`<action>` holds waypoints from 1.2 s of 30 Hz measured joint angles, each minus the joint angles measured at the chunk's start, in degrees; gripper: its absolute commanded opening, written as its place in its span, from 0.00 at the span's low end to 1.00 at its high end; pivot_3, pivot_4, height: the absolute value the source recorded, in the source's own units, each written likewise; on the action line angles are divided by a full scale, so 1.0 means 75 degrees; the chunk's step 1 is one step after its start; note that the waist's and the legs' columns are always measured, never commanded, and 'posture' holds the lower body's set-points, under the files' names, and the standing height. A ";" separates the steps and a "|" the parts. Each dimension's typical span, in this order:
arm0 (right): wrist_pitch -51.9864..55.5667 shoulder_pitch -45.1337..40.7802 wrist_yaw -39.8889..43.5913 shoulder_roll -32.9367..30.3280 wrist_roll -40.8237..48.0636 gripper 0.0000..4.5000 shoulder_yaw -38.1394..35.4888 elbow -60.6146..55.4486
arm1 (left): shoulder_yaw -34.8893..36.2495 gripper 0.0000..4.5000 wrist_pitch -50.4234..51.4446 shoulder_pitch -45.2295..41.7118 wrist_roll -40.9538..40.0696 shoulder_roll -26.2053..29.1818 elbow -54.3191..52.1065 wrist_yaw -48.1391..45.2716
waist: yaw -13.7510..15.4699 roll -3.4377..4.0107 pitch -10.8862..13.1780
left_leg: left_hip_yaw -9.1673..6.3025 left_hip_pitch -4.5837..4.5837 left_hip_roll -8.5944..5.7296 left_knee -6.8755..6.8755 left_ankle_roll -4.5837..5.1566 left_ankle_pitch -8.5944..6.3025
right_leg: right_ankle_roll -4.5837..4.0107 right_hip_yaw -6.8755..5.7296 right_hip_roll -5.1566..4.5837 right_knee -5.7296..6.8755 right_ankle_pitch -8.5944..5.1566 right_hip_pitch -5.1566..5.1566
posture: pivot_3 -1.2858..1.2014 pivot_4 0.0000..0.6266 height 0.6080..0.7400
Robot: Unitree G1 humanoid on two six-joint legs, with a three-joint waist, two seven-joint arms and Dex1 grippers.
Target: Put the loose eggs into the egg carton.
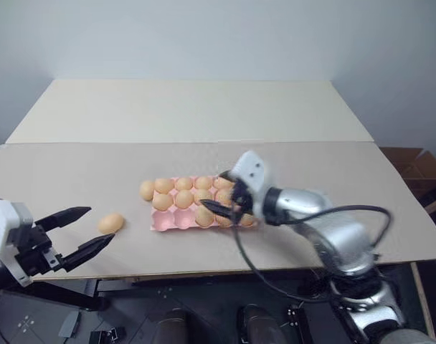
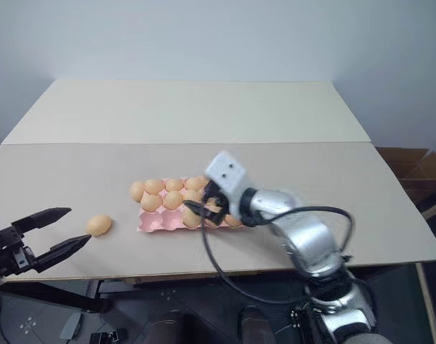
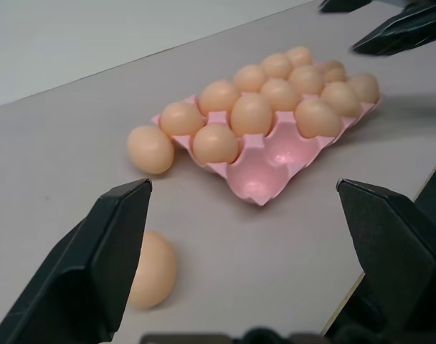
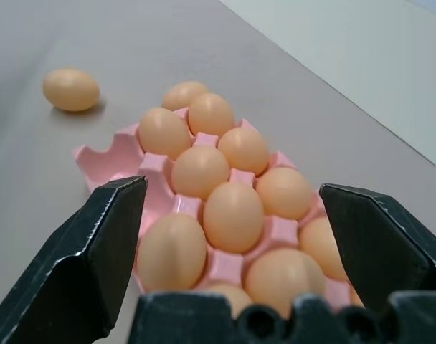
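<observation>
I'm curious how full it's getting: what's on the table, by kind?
Eggs in carton: 13
Loose eggs: 2
Carton: 1
Total: 16

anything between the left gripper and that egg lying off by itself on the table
Nothing visible. The left gripper is open, and the lone egg lies on bare table just off its fingertips, apart from the egg carton.

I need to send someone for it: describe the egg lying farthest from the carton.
On the table, find the pink carton near the front edge. Toward the left gripper lies one egg alone on bare tabletop. Another loose egg touches the carton's corner; this one touches nothing.
</observation>
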 measured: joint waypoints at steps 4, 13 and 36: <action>-0.0697 0.1468 0.1482 -0.1527 0.0730 0.99 -0.1546 -0.0176 | 0.0148 1.00 -0.0025 0.0145 0.0182 -0.0139 0.0056 0.0121 | 0.0025 0.0000 0.0000 | 0.0001 0.0000 -0.0002 0.0000 0.0005 -0.0005 | -0.0004 0.0004 0.0000 -0.0011 -0.0007 0.0008 | 0.52 0.24 1.00; -0.1939 0.2224 0.2566 -0.2317 0.0964 0.99 -0.2079 0.0122 | -0.0548 1.00 0.1134 -0.0326 0.0793 -0.0346 0.0071 0.2111 | -0.0046 0.0004 0.0005 | -0.0011 0.0084 0.0014 0.0000 0.0005 -0.0002 | 0.0010 0.0010 0.0022 0.0017 -0.0039 0.0063 | 0.52 0.24 1.00; -0.1981 0.2355 0.1951 -0.2395 0.1280 1.00 -0.2068 -0.0160 | -0.3111 0.73 0.2581 -0.2879 0.1777 -0.1080 0.1345 0.4242 | 0.0084 -0.0001 0.0002 | -0.0028 0.0051 -0.0007 0.0001 0.0008 -0.0011 | 0.0004 0.0000 0.0005 -0.0004 -0.0005 0.0068 | 0.52 0.24 1.00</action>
